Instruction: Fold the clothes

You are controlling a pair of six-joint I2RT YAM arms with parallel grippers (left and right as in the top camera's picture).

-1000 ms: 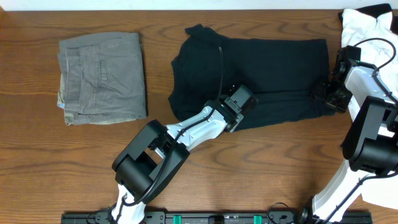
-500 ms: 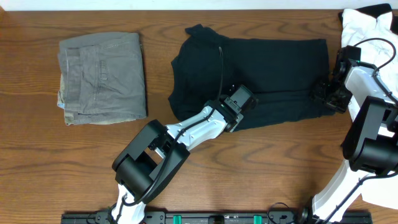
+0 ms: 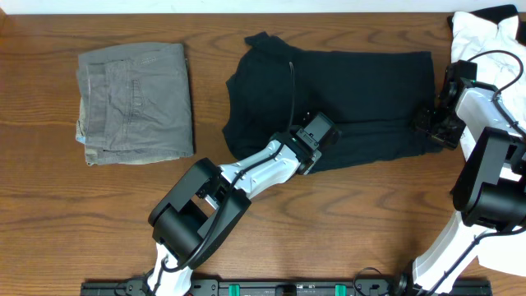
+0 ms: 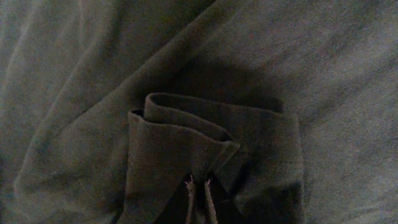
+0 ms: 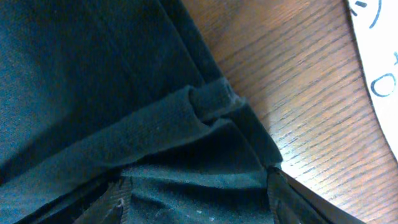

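Note:
The clothes (image 3: pixel 353 82), a black T-shirt, lie spread flat across the back middle of the table. My left gripper (image 3: pixel 319 133) is down on the shirt's front edge. In the left wrist view its fingertips (image 4: pixel 199 182) stand almost together, shut on a doubled fold of the hem (image 4: pixel 205 124). My right gripper (image 3: pixel 429 125) sits at the shirt's right front corner. In the right wrist view its jaws (image 5: pixel 196 193) stand wide apart and open, with bunched black fabric (image 5: pixel 186 124) lying between them.
Folded grey-green trousers (image 3: pixel 136 103) lie at the back left. A white garment (image 3: pixel 485 33) with small dark print is piled at the back right corner, beside the right arm, and shows at the edge of the right wrist view (image 5: pixel 379 56). Bare wooden table (image 3: pixel 345 222) runs along the front.
The left gripper's jaws have shut on the shirt's hem. Neither arm nor the shirt has visibly moved in the overhead view.

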